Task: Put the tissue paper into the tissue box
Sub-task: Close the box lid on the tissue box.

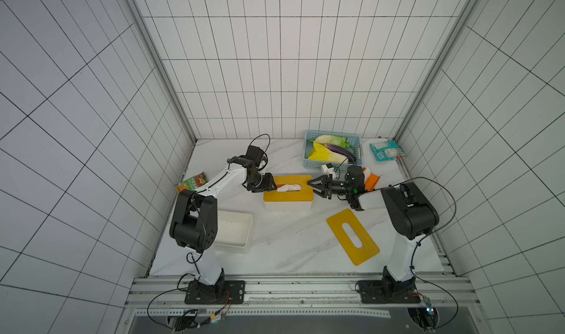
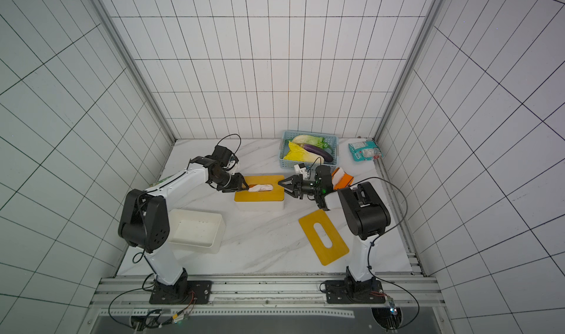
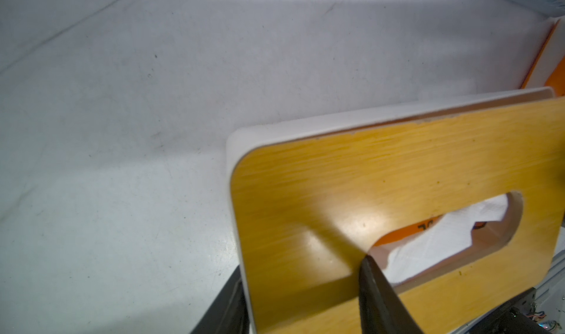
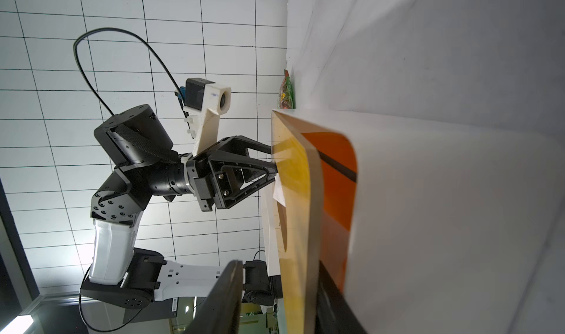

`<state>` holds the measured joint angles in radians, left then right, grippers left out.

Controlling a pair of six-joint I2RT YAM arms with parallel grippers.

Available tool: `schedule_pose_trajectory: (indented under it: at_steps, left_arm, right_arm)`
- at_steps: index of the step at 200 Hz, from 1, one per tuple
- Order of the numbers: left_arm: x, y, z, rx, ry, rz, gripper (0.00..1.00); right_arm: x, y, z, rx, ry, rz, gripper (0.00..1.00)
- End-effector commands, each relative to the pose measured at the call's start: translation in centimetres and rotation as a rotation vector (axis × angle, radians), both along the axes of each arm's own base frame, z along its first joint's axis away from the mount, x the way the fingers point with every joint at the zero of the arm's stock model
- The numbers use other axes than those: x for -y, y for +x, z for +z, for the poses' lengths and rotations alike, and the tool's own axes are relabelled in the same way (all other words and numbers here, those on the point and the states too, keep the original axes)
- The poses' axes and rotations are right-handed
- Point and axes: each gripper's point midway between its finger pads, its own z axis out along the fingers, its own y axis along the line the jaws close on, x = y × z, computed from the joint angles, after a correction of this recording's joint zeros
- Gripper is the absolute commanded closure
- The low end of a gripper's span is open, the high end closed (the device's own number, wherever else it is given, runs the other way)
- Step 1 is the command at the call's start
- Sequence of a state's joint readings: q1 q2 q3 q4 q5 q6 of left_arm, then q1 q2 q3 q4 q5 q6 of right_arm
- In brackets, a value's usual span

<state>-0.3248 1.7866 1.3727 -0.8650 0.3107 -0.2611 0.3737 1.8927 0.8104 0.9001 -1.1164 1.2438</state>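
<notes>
The tissue box point(image 1: 287, 205) is a white box with a yellow wooden lid point(image 1: 287, 196), standing mid-table in both top views. White tissue paper point(image 1: 289, 188) point(image 3: 443, 237) lies in the lid's slot, spread along most of its length. My left gripper point(image 1: 273, 185) point(image 3: 302, 265) straddles the lid's left end. One finger is outside the box wall and the other fingertip point(image 3: 371, 274) sits at the slot's edge. My right gripper point(image 1: 312, 186) point(image 4: 278, 274) is open at the lid's right end, with one finger clear above the lid and the other under its edge.
A second yellow slotted lid point(image 1: 352, 236) lies front right. An empty white box point(image 1: 234, 231) stands by the left arm. At the back right are a blue basket point(image 1: 333, 164) of vegetables, a teal snack pack point(image 1: 387, 151) and an orange-white pack point(image 1: 371, 178). A green packet point(image 1: 191, 182) lies at the left wall.
</notes>
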Motion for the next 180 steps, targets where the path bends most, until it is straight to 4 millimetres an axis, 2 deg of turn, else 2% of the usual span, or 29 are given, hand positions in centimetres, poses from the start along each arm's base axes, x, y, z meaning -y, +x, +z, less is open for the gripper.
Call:
schedule_pose_trajectory:
  at_steps: [1, 43, 77, 124, 180]
  left_arm:
    - [0.1, -0.3, -0.2, -0.014, 0.015, -0.045, 0.66]
    - [0.2, -0.3, 0.1, -0.008, 0.011, -0.049, 0.66]
    - [0.2, -0.3, 0.2, -0.006, 0.011, -0.053, 0.66]
    - [0.3, -0.4, 0.5, -0.001, 0.007, -0.056, 0.66]
    - [0.4, -0.4, 0.9, 0.006, 0.001, -0.058, 0.66]
  right_arm:
    - [1.8, 0.0, -0.9, -0.003, -0.073, -0.044, 0.57]
    - [3.6, -0.4, -1.0, 0.015, -0.128, -0.085, 0.54]
    - [3.7, -0.7, -1.1, 0.025, -0.157, -0.08, 0.48]
    - [2.4, -1.4, -1.0, 0.058, -0.216, -0.034, 0.37]
    - [0.7, -2.5, -2.8, 0.099, -0.367, 0.043, 0.36]
